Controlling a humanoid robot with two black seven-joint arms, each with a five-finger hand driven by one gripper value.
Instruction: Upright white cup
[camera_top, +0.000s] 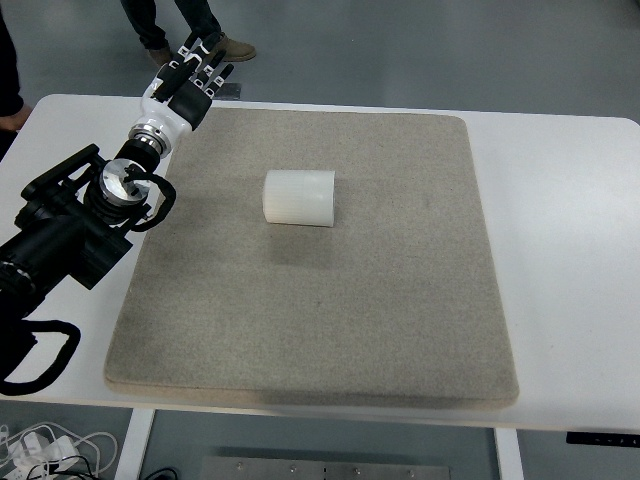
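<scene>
A white cup (298, 198) lies on its side near the middle of the grey felt mat (320, 320), its axis running left to right. My left hand (192, 74) is raised over the mat's far left corner, well to the left of and beyond the cup, with its fingers spread and nothing in them. The black left arm (70, 225) reaches in from the left edge. The right arm does not show.
The mat covers most of the white table (570, 230). A person's legs and shoes (225, 45) stand on the floor beyond the far edge, and a dark sleeve (8, 70) shows at the top left. Cables (40, 445) lie under the table's near left.
</scene>
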